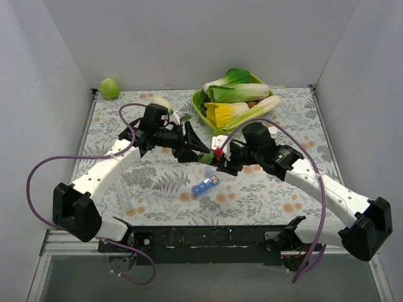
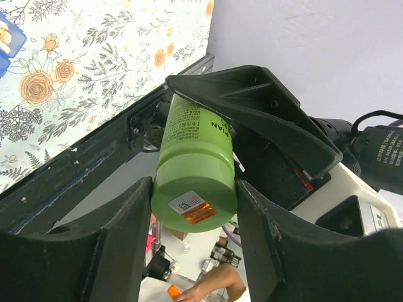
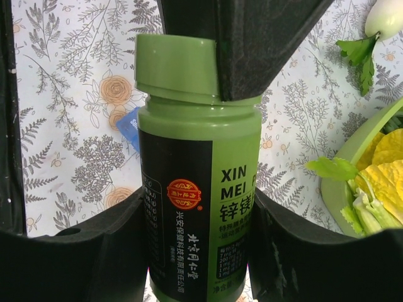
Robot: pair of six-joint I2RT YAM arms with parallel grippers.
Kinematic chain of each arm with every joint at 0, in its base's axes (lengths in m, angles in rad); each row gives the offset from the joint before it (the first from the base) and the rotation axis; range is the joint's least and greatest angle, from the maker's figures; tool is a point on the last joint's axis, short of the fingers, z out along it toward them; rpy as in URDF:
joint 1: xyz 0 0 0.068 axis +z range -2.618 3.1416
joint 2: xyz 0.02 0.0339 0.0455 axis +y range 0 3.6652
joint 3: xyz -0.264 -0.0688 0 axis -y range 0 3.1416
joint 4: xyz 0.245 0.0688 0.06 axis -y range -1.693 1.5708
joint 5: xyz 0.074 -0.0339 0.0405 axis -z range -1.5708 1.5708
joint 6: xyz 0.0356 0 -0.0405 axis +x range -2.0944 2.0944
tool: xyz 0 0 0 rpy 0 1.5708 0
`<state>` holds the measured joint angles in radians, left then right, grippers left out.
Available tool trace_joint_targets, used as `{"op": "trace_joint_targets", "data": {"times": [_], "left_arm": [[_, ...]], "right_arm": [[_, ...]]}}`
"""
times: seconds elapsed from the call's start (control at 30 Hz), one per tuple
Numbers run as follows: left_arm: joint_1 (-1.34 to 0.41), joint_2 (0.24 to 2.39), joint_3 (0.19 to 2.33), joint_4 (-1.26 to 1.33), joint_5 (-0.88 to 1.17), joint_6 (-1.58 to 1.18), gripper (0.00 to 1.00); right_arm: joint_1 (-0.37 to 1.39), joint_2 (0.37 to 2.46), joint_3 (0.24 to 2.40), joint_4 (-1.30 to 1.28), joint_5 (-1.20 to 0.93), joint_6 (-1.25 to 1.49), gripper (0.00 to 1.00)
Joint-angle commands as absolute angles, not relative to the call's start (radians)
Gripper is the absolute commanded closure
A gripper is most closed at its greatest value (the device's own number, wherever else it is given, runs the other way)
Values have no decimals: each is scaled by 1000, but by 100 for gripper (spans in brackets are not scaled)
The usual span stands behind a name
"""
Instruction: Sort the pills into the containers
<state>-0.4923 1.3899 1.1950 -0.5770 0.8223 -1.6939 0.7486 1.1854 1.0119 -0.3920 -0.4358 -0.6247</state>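
A green pill bottle (image 1: 209, 158) with a black label is held in the air between my two grippers, above the table's middle. My right gripper (image 1: 221, 158) is shut on the bottle's body (image 3: 198, 189), its fingers (image 3: 94, 251) pressed to both sides. My left gripper (image 1: 199, 151) is shut on the bottle's cap (image 2: 194, 195), which carries a small barcode sticker. The small translucent blue pill box (image 1: 205, 186) lies on the floral cloth just in front of the grippers. It also shows at the left wrist view's edge (image 2: 7, 39) and peeks from behind the bottle (image 3: 129, 131). No loose pills show.
A lime-green bowl (image 1: 199, 108) of leafy vegetables stands at the back centre-right; its rim is near the bottle in the right wrist view (image 3: 352, 157). A green round fruit (image 1: 109, 88) sits in the back left corner. A clear plastic piece (image 1: 123, 195) lies front left.
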Motion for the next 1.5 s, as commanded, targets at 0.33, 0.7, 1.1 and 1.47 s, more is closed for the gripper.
{"op": "trace_joint_targets", "data": {"times": [0.33,0.7,1.1,1.47], "left_arm": [[-509,1376,1198,-520,860,-1743,96],[-509,1390,1256,-672,1006,-1327,98],[-515,1287,1273,-517,914,-1205,62],[-419,1210,1331,-368,839,-1385,2]], "right_arm": [[781,1174,1085,-213,-592,-422,98],[755,1169,1051,-127,-899,-241,98],[655,1269,956,386,-1180,363,98],[655,1255,1002,210,-1140,161,98]]}}
